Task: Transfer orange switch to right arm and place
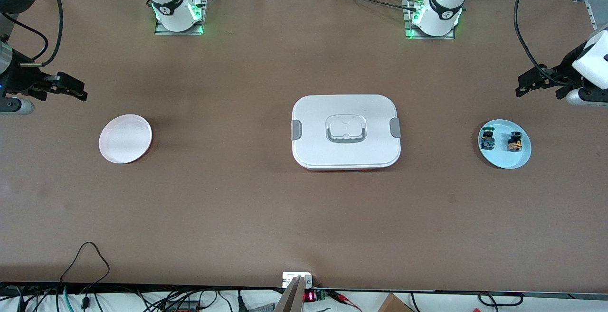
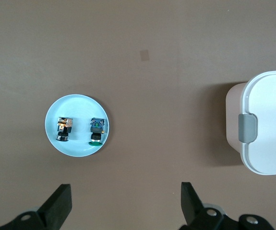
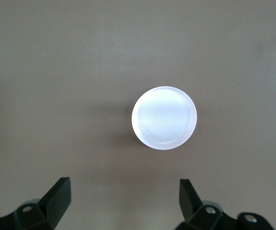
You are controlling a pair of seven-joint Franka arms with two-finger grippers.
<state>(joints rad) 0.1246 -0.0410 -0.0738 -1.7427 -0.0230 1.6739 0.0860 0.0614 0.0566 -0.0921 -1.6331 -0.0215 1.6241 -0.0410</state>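
The orange switch (image 1: 514, 142), black with orange parts, lies on a light blue plate (image 1: 503, 161) at the left arm's end of the table, beside a blue switch with a green cap (image 1: 487, 139). In the left wrist view the orange switch (image 2: 64, 128) and the green-capped switch (image 2: 97, 131) lie on the plate (image 2: 78, 103). My left gripper (image 1: 523, 89) (image 2: 126, 191) is open and empty, up in the air near the plate. My right gripper (image 1: 80, 93) (image 3: 124, 187) is open and empty, up in the air near an empty white plate (image 1: 125, 138) (image 3: 164, 118).
A white lidded box (image 1: 346, 131) with grey side clips stands in the middle of the table, between the two plates. Its end shows in the left wrist view (image 2: 267, 124). Cables hang along the table edge nearest the front camera.
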